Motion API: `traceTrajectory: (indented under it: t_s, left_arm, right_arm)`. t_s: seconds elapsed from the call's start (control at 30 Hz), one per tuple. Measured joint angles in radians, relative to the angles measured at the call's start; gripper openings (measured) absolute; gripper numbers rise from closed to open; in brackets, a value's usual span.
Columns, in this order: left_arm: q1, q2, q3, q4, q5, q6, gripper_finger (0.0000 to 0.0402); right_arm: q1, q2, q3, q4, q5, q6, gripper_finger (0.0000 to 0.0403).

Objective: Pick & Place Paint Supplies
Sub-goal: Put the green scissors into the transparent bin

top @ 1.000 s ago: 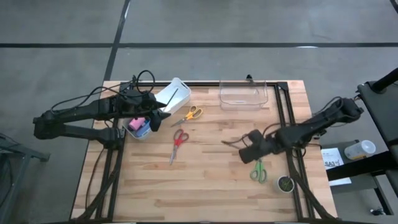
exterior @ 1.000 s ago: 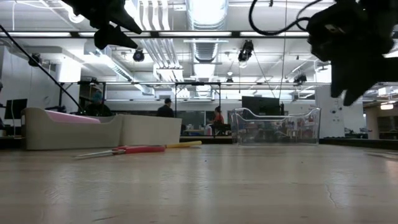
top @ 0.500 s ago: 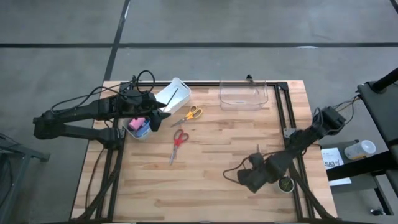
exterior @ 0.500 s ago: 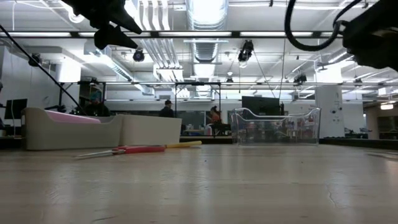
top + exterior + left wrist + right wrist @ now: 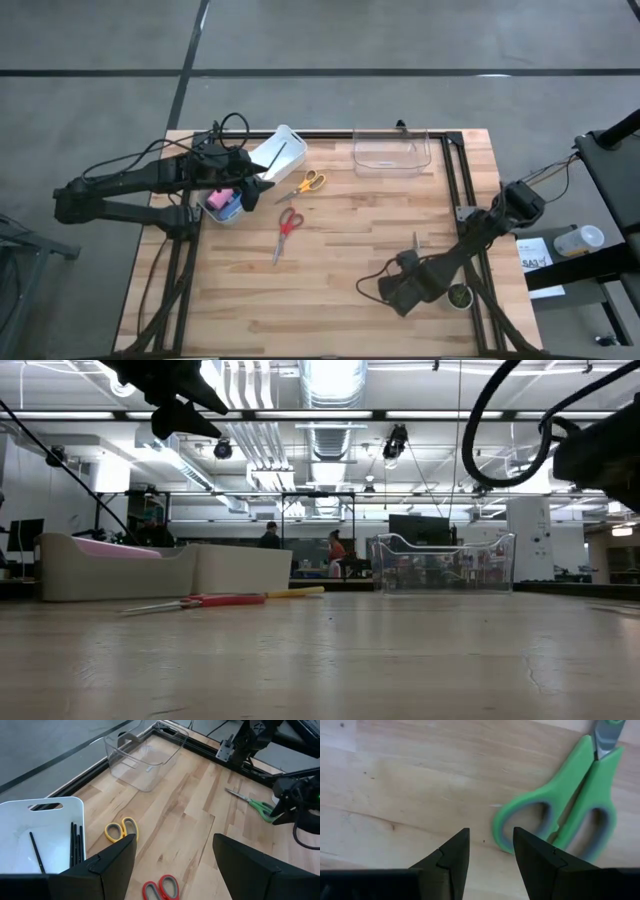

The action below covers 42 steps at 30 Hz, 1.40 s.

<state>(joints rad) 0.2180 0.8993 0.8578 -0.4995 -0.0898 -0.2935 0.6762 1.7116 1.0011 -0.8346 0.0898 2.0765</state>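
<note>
Thin black paintbrushes point(image 5: 75, 845) lie in the white bin point(image 5: 278, 150) at the far left. Next to the bin, a pink bottle point(image 5: 218, 197) and a blue item point(image 5: 232, 207) show under my left arm. My left gripper point(image 5: 175, 865) hangs open above the bin's near side, holding nothing. My right gripper point(image 5: 489, 855) points down, open, low over the table near its front right. The green scissors' handle loops point(image 5: 565, 820) lie just beside its fingertips, untouched. In the high view my right arm point(image 5: 400, 290) covers most of these scissors.
Yellow scissors point(image 5: 305, 183) and red scissors point(image 5: 285, 225) lie left of centre. A clear bin point(image 5: 390, 150) stands at the far edge. A small round dark object point(image 5: 458, 296) sits by the front right corner. Bare wood lies in the table's middle and near left.
My right gripper has gone toward the table's near edge and down, rolling about its own axis as it went. It now stands over the green scissors' handle end. Its finger gap looks unchanged.
</note>
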Motion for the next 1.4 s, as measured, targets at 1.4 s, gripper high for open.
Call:
traceTrajectory:
  t_s: [1.4]
  left_arm:
    - [0.0, 0.0, 0.0, 0.0, 0.0, 0.0, 0.0271]
  right_arm:
    - [0.0, 0.053, -0.013, 0.031, 0.0, -0.045, 0.0035]
